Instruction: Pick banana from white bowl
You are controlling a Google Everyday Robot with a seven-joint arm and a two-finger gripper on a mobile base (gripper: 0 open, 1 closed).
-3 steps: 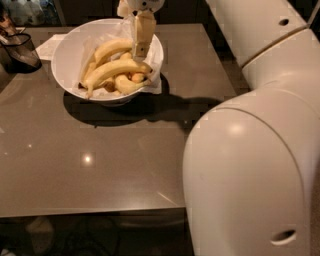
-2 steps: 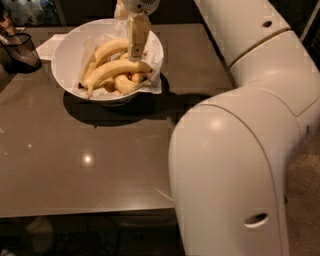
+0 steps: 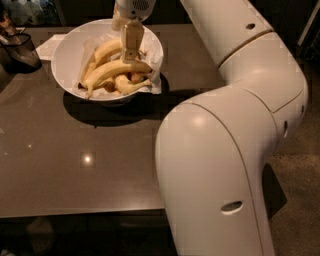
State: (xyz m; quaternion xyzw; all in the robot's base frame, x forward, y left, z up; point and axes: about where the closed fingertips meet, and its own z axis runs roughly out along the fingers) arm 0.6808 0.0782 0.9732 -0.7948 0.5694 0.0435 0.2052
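My arm [image 3: 225, 150] fills the right half of the view, elbow nearest the camera, forearm reaching away over the dark bench [image 3: 60, 165] to the far side. There stands the white bowl [image 3: 67, 50], wide and glossy, with a crinkled paper liner [image 3: 155, 75] spilling over its near-right rim.

Inside lies a loose heap of bananas [image 3: 117, 69]: a long one curves across the front, another [image 3: 107, 50] rests behind it, and smaller pieces sit underneath.

My jaws hang straight down from the wrist [image 3: 132, 7] into the bowl, tips touching or just above the long front banana, near its middle. Whether they are spread or pressed together I cannot tell.

I judge this to be the grasp step, with nothing lifted yet. The next move calls for a firm pinch across one banana alone, then a straight rise clear of the rim without dragging the liner.

At the far left sits a dark mesh basket [image 3: 20, 52], its contents unclear, with a white napkin [image 3: 50, 45] beside it.
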